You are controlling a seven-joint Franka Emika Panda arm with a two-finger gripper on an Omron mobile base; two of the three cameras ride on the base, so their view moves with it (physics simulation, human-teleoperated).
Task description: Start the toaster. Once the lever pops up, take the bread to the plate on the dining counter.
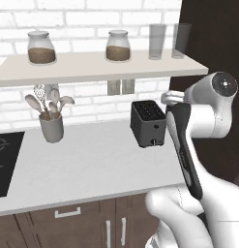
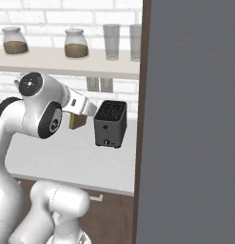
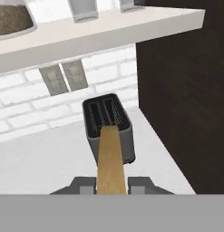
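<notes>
The dark boxy toaster point(image 1: 148, 123) point(image 2: 110, 124) point(image 3: 107, 108) stands on the pale worktop near the wall, its two top slots empty. My gripper point(image 3: 111, 183) point(image 2: 78, 119) hovers in front of it and a little above the counter, shut on the tan-brown bread point(image 3: 109, 158) point(image 2: 77, 121). The slice stands on edge between the fingers and reaches out toward the toaster. In the left base view my own forearm hides the hand. The plate and the dining counter are out of view.
A tall dark cabinet point(image 2: 190, 119) rises right beside the toaster. A shelf point(image 1: 92, 65) above carries two jars point(image 1: 41, 47) and glasses point(image 1: 157, 41). A utensil holder point(image 1: 52, 127) and a black cooktop point(image 1: 5, 162) lie to the left.
</notes>
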